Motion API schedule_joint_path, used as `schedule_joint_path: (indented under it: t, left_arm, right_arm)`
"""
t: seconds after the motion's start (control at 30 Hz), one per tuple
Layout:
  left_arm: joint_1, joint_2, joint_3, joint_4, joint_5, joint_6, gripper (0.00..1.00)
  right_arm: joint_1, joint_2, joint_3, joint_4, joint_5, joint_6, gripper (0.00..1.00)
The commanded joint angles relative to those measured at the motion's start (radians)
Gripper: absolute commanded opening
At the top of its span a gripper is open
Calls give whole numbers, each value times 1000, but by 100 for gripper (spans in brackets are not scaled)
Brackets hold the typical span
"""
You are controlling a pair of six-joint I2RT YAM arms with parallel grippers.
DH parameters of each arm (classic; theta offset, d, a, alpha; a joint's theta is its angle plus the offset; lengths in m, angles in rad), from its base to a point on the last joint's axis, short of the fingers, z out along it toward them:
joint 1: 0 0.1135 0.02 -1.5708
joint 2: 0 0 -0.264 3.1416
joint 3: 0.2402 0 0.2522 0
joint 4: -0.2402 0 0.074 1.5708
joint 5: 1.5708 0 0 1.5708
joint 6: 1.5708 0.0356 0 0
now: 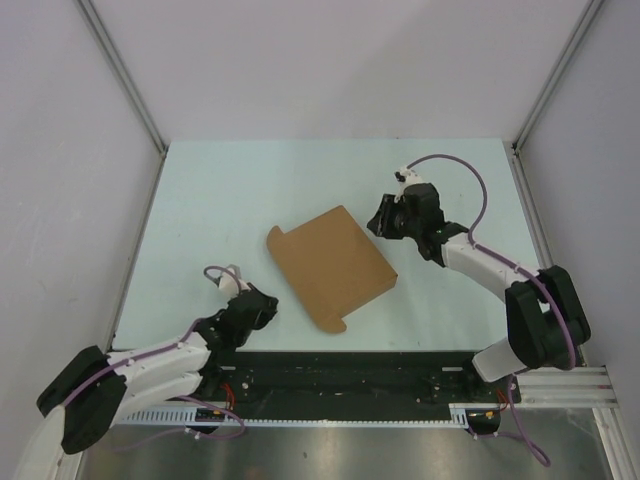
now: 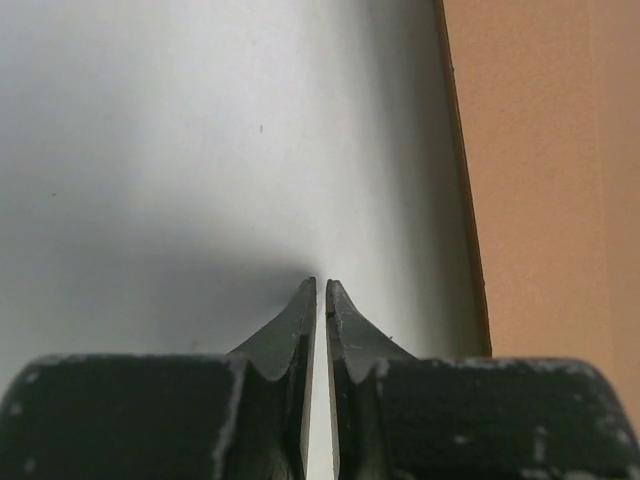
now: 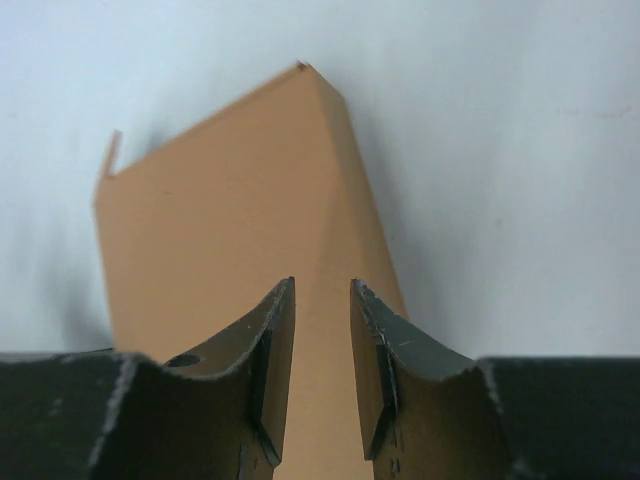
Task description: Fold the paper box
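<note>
Pale table [image 1: 200, 200], paper box [image 1: 330, 265], right tool [image 3: 322, 300] parted, empty

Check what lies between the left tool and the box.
Nothing: only bare table separates the left tool from the box. The top view shows the gap; the left wrist view shows empty surface up to the box edge.

- One paper box [image 1: 330, 265] of brown cardboard is counted, lying on the table.
- One table [image 1: 250, 180] with a pale surface is counted.
- Two robot arms are counted, one on each side.
- Two grippers are counted: the left gripper [image 1: 262, 305] and the right gripper [image 1: 385, 220].
- Two fingers [image 3: 270, 350] are counted on each gripper.
- Two purple cables [image 1: 470, 175] are counted, one along each arm.
</note>
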Motion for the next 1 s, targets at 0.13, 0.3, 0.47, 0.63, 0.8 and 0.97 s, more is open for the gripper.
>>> schedule_joint_path:
  t: [0.13,0.3,0.47,0.63,0.8,0.97]
  left_arm:
    - [7,170,13,172,54,-57,11]
    - [7,274,13,272,103,-68,11]
    - [7,282,22,297,108,-56,11]
    - [7,201,24,262,71,-36,11]
    - [7,81,22,193,22,-19,12]
    - [7,-17,21,131,-27,-2,12]
  right_arm:
    - [29,117,18,-96,90,-68,33]
    - [37,149,15,-126,116,-90,31]
    - [31,163,6,-134,133,-98,29]
    - [15,192,-3,-143,141,-93,27]
    - [-2,233,-11,-153,147,-79,26]
    - [-17,263,-25,-153,141,-53,25]
